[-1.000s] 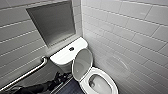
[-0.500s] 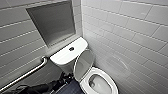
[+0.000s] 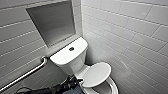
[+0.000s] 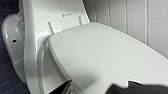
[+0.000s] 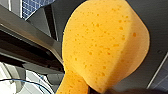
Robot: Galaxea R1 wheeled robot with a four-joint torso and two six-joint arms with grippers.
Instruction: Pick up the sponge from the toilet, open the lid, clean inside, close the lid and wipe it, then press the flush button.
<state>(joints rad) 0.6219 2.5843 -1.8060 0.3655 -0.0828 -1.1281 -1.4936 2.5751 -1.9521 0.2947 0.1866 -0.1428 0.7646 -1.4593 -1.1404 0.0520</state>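
Orange foam, pitted with pores, is looming large before the right wrist. The sponge is sitting in the right claw, which is pinching it at its narrow waist and leaving the fat lobe standing free. It is looking light and very soft, so it will likely be giving under any squeeze. A grip at the waist is keeping the broad face clear for wiping, though a wet glossy surface may be tugging it loose.

The left claw is hovering at the near edge of the lid, which is appearing to tilt a little above the bowl of the toilet. This claw is open, not closed on that edge. The lid is looking stiff, smooth and slippery, and I judge it best taken at its rim, away from the hinges. The flush button is sitting untouched in the middle of the tank top.
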